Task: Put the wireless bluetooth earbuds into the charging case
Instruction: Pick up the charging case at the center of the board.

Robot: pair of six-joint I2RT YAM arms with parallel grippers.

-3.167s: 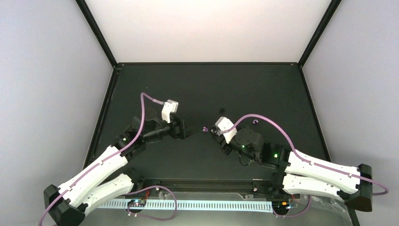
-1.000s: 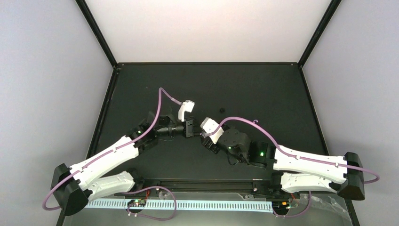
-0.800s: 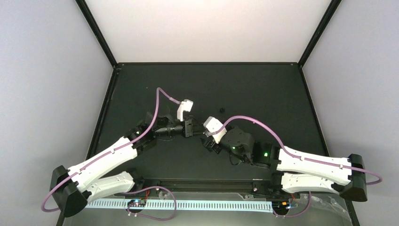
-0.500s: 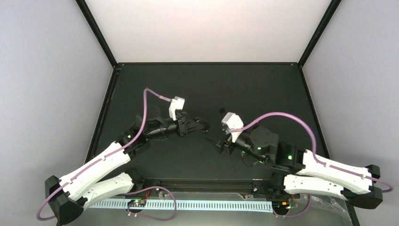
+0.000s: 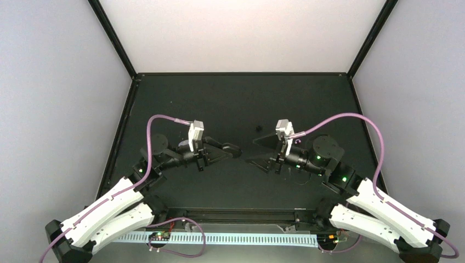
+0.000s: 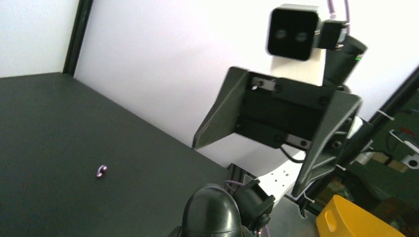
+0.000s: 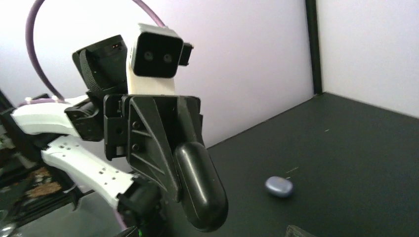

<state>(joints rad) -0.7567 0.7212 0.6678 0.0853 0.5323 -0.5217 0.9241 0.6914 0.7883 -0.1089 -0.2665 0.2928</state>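
Observation:
My left gripper [image 5: 222,149] is shut on a black oval charging case [image 5: 233,149], held off the table with its lid closed. The right wrist view shows that case [image 7: 200,185] end-on, clamped between the left fingers. My right gripper [image 5: 253,152] faces it across a small gap and is open, with nothing between its fingers [image 6: 212,118]. A purple earbud [image 6: 101,171] lies on the black table; the top view shows that earbud [image 5: 298,141] beside the right wrist. A tiny black earbud [image 5: 258,129] lies further back.
A bluish-purple oval case [image 7: 279,186], closed, lies on the black tabletop [image 5: 241,98] behind the left gripper. Black frame posts and white walls ring the table. A yellow object [image 6: 356,219] sits off the table's near edge.
The two grippers met at the table's centre a second ago; both arms have since pulled apart. The left kept the black case, and the right now stands open.

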